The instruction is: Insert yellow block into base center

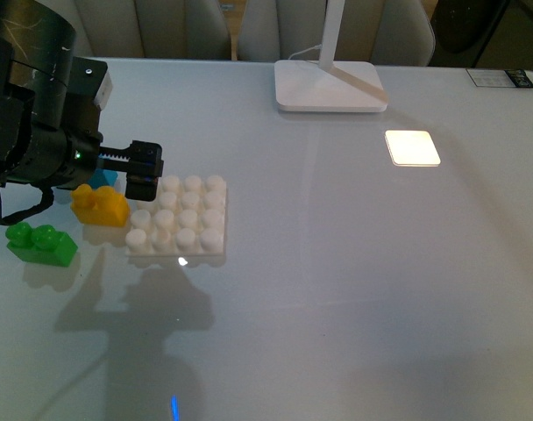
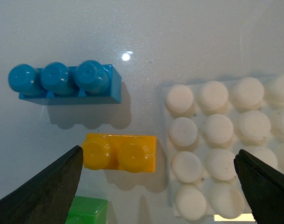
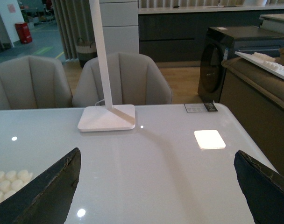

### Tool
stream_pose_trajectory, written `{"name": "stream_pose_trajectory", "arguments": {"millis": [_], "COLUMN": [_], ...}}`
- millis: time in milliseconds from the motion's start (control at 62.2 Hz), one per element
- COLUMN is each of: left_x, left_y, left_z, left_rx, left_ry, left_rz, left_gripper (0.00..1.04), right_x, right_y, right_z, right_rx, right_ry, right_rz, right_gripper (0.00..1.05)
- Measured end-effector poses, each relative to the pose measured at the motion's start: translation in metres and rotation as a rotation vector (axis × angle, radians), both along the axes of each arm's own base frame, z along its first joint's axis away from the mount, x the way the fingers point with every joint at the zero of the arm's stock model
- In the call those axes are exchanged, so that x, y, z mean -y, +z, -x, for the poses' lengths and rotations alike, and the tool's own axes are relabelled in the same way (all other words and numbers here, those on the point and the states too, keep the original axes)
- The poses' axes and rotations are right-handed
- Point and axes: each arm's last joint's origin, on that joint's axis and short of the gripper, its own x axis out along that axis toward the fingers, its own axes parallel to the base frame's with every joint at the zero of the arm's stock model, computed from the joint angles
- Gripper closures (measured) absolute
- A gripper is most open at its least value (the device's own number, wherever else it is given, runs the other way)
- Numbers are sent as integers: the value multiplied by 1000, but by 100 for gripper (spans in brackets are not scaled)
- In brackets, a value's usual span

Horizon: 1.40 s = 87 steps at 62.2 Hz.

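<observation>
hovering over the left side of the table (image 1: pixel 354 289): left gripper (image 1: pixel 145 172), jaws spread wide, nothing between them. it looks clear of the bricks, but height is hard to judge from the front view.

front view, left to right:
- green brick (image 1: pixel 41 243), two studs, flat on the table, at 8 o'clock of the yellow block, just beside it.
- yellow block (image 1: pixel 100 205), upright, studs up, on the table at 9 o'clock of the base, near its left edge but apart. not on the base.
- blue brick (image 1: pixel 103 177) at 12 o'clock of the yellow block, mostly hidden by the left arm.
- base (image 1: pixel 179 217), flat, all studs bare.
- lamp foot (image 1: pixel 330 86) at 1 o'clock of the base, well apart.
- bright light patch (image 1: pixel 413 147) at 2 o'clock of the base.

left wrist view: yellow block (image 2: pixel 119 153) lies between the fingertips (image 2: pixel 62 179) of the left gripper (image 2: pixel 157 161) and the base (image 2: pixel 221 144); blue brick (image 2: pixel 67 80) shows three studs.

right wrist view: right gripper (image 3: pixel 157 158) jaws also spread, empty, aimed at the lamp foot (image 3: pixel 107 117).
</observation>
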Motion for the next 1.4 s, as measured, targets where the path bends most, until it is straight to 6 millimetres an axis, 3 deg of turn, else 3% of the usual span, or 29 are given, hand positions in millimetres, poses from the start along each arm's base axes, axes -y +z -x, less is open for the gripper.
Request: {"name": "stream_pose_trajectory", "arguments": {"millis": [225,434,1398], "left_x": [-25,-33,-31], "left_y": [-15,-19,-32], "left_z": [-10,-12,-8], "left_rx": [-34,-46,-85], "left_ry": [58,74,47], "left_rz": [-18,-18,-17], "left_gripper": [7,7,7], "right_x": [0,0,0], "right_y": [0,0,0], "right_z": [0,0,0], "right_rx": [0,0,0], "right_ry": [0,0,0], "right_rz": [0,0,0], "right_gripper": [9,9,9]}}
